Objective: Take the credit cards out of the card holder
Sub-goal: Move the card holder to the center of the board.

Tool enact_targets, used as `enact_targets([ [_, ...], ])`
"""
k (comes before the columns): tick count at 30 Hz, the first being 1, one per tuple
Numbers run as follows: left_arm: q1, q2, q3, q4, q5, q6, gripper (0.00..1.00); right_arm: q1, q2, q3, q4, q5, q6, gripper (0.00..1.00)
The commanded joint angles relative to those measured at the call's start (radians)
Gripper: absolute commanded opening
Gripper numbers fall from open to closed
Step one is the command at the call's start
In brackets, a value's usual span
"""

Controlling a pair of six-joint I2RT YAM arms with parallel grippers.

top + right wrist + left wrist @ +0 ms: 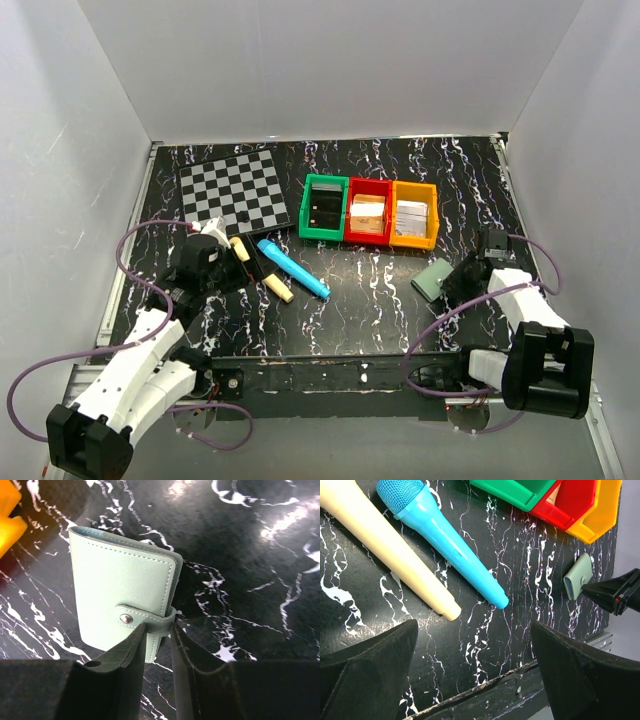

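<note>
The card holder (434,278) (578,576) lies closed on the black marbled table at the right, a pale grey-green wallet (120,590) with a snapped strap. My right gripper (455,284) (159,625) has its two fingers on either side of the strap loop at the holder's edge, pressing it from both sides. The credit cards are hidden inside the closed holder. My left gripper (222,248) (474,626) hangs wide open above the table near the front left, holding nothing. The right gripper's black tip (612,592) also shows in the left wrist view.
A blue microphone-shaped toy (293,268) (445,540) and a cream stick (262,270) (390,545) lie beside the left gripper. A checkered board (233,190) sits at the back left. Green (323,207), red (368,212) and yellow (414,215) bins stand behind the holder.
</note>
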Motion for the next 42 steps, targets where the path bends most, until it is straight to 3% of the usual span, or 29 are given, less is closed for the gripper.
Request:
enact_targets([
  [1, -0.009, -0.028, -0.021, 0.024, 0.017, -0.021, 0.97, 0.039, 0.047, 0.011, 0.007, -0.066, -0.037, 0.31],
  [17, -0.027, -0.045, -0.059, 0.037, 0.045, -0.035, 0.95, 0.493, 0.065, 0.011, -0.022, -0.048, 0.074, 0.32],
  [25, -0.28, 0.062, -0.006, 0.063, -0.07, -0.061, 0.92, 0.737, 0.169, 0.106, -0.019, 0.004, 0.082, 0.34],
  [33, -0.493, 0.232, 0.054, 0.096, -0.173, -0.116, 0.93, 0.79, 0.254, 0.215, -0.067, 0.044, 0.019, 0.37],
  [39, -0.541, 0.349, 0.077, 0.179, -0.17, -0.139, 0.93, 0.79, 0.117, 0.182, -0.102, 0.069, 0.01, 0.6],
  [42, -0.559, 0.422, 0.111, 0.216, -0.162, -0.138, 0.92, 0.789, 0.057, 0.143, -0.101, 0.069, 0.006, 0.6],
])
